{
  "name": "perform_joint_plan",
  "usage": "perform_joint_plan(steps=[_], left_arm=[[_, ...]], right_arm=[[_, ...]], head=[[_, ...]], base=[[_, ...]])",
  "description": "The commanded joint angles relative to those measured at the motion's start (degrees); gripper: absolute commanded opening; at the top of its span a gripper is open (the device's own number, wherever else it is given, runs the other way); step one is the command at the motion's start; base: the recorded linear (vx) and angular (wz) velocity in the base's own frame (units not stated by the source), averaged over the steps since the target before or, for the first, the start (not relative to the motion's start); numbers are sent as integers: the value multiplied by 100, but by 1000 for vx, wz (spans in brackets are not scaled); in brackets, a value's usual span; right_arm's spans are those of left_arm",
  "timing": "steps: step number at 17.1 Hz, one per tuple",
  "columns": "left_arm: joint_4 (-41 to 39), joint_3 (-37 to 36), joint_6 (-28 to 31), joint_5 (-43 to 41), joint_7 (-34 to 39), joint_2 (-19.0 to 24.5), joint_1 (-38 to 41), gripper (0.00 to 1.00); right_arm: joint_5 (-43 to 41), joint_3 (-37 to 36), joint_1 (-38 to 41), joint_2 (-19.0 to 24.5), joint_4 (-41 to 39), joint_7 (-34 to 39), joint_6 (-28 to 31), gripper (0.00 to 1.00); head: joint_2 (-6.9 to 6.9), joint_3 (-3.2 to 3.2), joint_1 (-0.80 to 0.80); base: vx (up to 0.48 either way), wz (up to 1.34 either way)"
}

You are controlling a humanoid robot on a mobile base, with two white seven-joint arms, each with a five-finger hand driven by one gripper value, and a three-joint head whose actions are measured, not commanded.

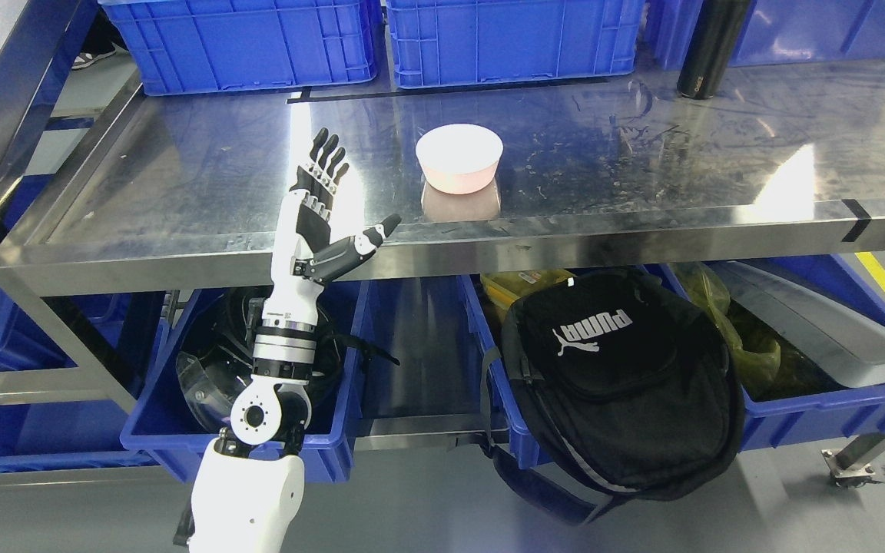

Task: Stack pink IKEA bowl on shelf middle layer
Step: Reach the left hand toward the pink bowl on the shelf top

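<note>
Nearest the camera rose the robot's white left arm, its left hand (318, 211) lifted over the front edge of a steel shelf (181, 184) — four dark-tipped fingers (327, 157) straight and close together, thumb splayed right, holding nothing. One pink bowl (459, 158) sat upright on the shelf, well right of the hand — round, glossy, pale inside, rosier toward its base, mirrored in the metal. Three blue crates (243, 42) lined the back, beside one black bottle (710, 50). Below lay one black backpack (623, 384).
</note>
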Motion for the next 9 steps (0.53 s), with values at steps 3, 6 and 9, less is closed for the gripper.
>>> perform_joint_plan(steps=[3, 6, 9], left_arm=[[-2, 298, 95, -7, -54, 100, -97, 100], [15, 271, 235, -242, -71, 209, -613, 100], [50, 9, 1373, -1482, -150, 826, -1465, 100]], right_arm=[[0, 0, 132, -100, -100, 2, 4, 100], [0, 0, 132, -100, -100, 2, 4, 100], [0, 0, 132, -100, -100, 2, 4, 100]], head=[[0, 0, 0], [0, 0, 0], [0, 0, 0]], base=[[0, 0], [0, 0], [0, 0]])
